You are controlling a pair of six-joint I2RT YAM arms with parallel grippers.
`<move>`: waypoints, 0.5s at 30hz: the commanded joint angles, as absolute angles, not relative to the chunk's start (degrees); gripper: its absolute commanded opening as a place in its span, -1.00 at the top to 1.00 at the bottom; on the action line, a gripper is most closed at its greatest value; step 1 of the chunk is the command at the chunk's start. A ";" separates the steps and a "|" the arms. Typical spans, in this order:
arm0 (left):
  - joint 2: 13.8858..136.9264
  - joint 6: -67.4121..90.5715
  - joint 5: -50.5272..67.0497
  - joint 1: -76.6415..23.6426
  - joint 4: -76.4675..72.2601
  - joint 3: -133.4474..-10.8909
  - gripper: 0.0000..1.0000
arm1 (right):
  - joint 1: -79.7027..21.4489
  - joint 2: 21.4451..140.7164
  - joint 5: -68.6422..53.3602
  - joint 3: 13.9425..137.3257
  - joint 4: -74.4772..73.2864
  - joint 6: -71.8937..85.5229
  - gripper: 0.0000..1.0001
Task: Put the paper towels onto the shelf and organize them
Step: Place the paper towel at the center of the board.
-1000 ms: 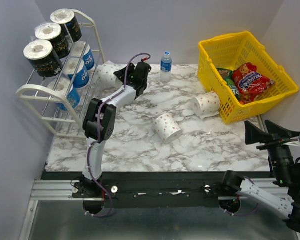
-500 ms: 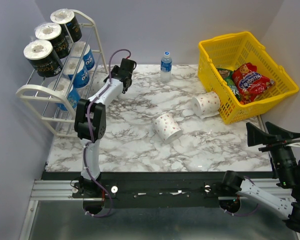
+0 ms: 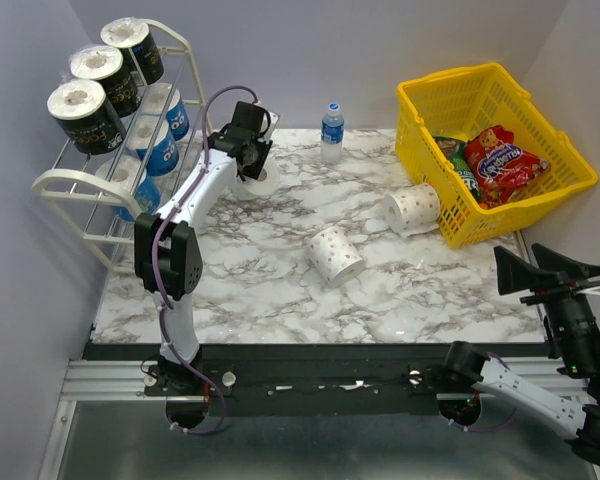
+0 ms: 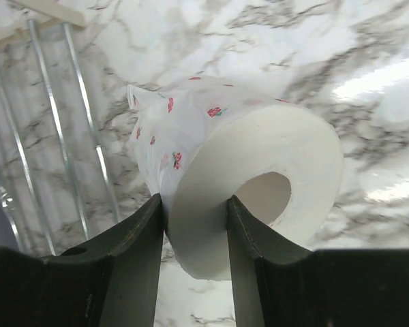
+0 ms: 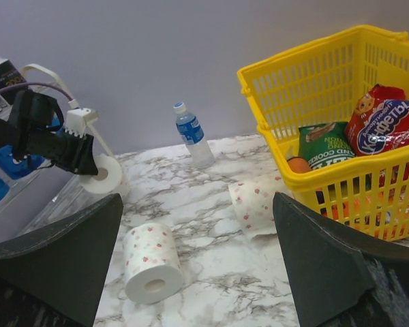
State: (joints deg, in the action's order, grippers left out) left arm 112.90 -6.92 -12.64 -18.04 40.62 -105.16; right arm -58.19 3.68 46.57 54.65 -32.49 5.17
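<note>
1. The dotted roll (image 4: 238,157) is off the marble and pinched in the left gripper (image 4: 194,204). The jaws are narrowed onto its lower edge, and its white end and core hole face the wrist camera.
2. A second ago that roll was already off the table (image 3: 280,290) by the shelf (image 3: 60,185), held in the gripper. Now that spot is bare and the roll hangs from the fingers just in front of the rack.
3. The arm has also folded leftward, bringing its elbow closer to the shelf. I take this to mean the gripper is about to let the roll go onto the table.
4. The shelf's top tier carries three black rolls (image 3: 102,72). Blue rolls (image 3: 158,150) line the tier below, and the lowest bars look free.
5. A second dotted roll (image 3: 335,255) lies mid-table and a third dotted roll (image 3: 412,208) rests against the yellow basket (image 3: 420,140), so both are still to be fetched.
6. The right gripper (image 3: 528,272) sits off the table's right edge with its jaws spread wide, holding nothing, and it has barely moved.
</note>
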 commanded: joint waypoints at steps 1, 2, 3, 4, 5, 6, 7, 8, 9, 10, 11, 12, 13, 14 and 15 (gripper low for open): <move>109.95 -0.27 -0.09 -16.97 43.15 -104.50 0.39 | -58.62 3.78 44.74 57.04 -34.19 6.24 -1.00; 110.39 1.74 -0.09 -16.44 43.42 -104.33 0.35 | -58.62 3.78 44.56 57.65 -34.62 6.50 -1.00; 111.17 2.71 1.57 -15.65 43.59 -104.24 0.27 | -58.54 3.87 44.47 57.92 -34.80 6.59 -1.00; 111.36 4.20 2.02 -15.04 43.59 -104.06 0.20 | -58.54 4.04 44.39 58.35 -35.15 6.68 -1.00; 111.36 5.09 2.63 -13.81 42.81 -103.71 0.13 | -58.62 4.04 44.47 58.62 -35.77 6.94 -1.00; 111.18 5.79 3.33 -13.19 42.11 -102.67 0.06 | -58.62 4.13 44.47 59.23 -36.12 7.03 -1.00; 111.18 6.41 4.21 -12.66 41.23 -102.13 0.03 | -58.54 4.22 44.39 59.59 -36.38 7.29 -1.00; 111.36 7.29 5.61 -11.61 40.79 -101.95 -0.02 | -58.54 4.13 44.56 59.68 -36.82 7.47 -1.00; 111.97 7.56 5.71 -11.25 41.04 -102.65 -0.07 | -58.54 3.96 44.47 59.85 -37.00 7.64 -1.00; 112.32 7.56 5.28 -11.08 41.65 -103.35 -0.11 | -58.62 3.87 44.47 59.94 -37.18 7.82 -1.00; 112.67 6.78 2.14 -11.07 43.40 -104.23 -0.22 | -58.54 3.78 44.39 60.03 -37.53 8.43 -1.00; 112.68 6.77 0.46 -11.16 43.85 -105.72 -0.51 | -58.54 3.69 44.21 60.03 -37.70 8.70 -1.00; 112.24 6.42 -1.56 -11.16 44.29 -106.25 -0.59 | -58.54 3.60 44.21 60.20 -37.88 8.96 -1.00; 111.80 5.98 -2.71 -11.16 44.30 -106.52 -0.64 | -58.54 3.69 44.03 60.21 -38.23 9.31 -1.00; 110.75 4.76 -3.77 -11.34 44.30 -107.05 -0.86 | -58.54 3.69 43.86 60.29 -38.41 9.40 -1.00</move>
State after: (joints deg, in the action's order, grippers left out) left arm 112.55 5.45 0.30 -10.44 43.46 -103.31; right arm -58.19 3.70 45.30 59.42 -35.55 7.88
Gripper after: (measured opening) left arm 0.793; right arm 0.998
